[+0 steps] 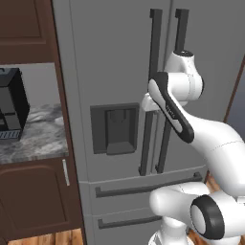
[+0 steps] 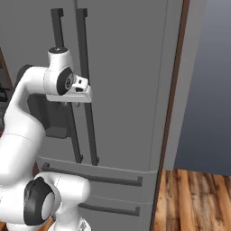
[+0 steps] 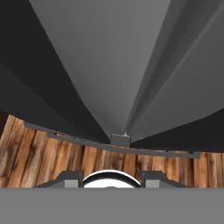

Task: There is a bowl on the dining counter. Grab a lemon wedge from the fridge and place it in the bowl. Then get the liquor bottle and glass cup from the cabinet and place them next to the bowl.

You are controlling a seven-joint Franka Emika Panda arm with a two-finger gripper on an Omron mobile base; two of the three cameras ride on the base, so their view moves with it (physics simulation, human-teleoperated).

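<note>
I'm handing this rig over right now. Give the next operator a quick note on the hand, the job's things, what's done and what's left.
Hand: up against the fridge's paired vertical door handles, at about mid-height. Whether its jaws are closed on a handle cannot be told from these views.
Fridge: both upper doors shut, both drawers below shut.
Job's things: lemon wedge, bowl, liquor bottle and glass cup are not visible yet.
Done: arm has reached the fridge front.
Left: open the fridge door, take the lemon wedge to the bowl on the dining counter, then fetch bottle and cup from the cabinet and set them beside the bowl.
</note>
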